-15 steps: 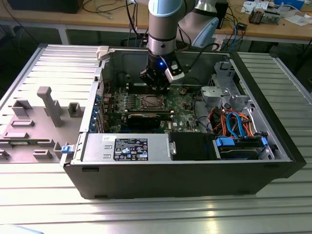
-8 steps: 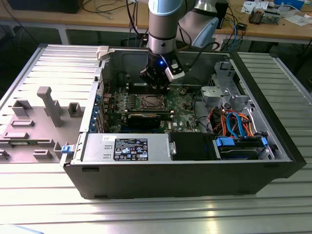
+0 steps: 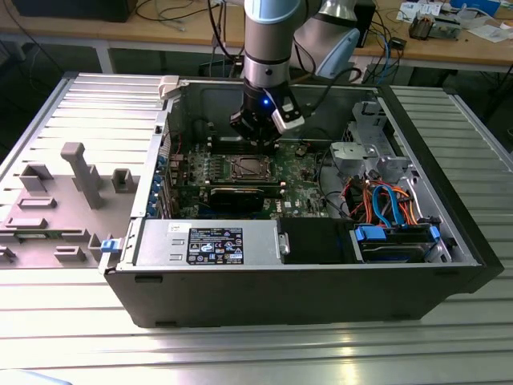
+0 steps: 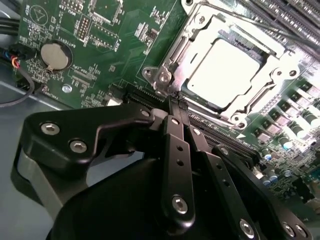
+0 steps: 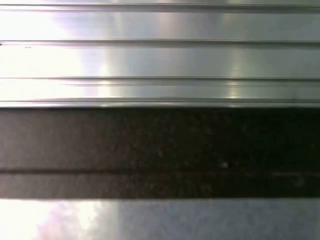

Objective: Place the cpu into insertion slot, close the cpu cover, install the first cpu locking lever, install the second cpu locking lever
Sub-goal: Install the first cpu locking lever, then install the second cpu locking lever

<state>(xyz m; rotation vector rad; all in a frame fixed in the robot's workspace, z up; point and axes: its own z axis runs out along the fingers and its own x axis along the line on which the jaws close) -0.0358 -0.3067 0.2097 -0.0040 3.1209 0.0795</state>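
Over the socket [image 4: 225,70] we see the cpu [image 4: 227,67] seated, cover [image 4: 270,75] down; our gripper [image 4: 179,102], fingers pinched together (holding nothing), pokes its corner, probably for a lever.

arm [image 3: 268,36]: upright, reaching straight down | hand [image 4: 176,102]: fingers pressed together, tips pointing downward

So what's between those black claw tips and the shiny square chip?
In the second wrist view, the gripper meets the silver cover at its corner. Between there and the chip lies only that metal frame's edge.
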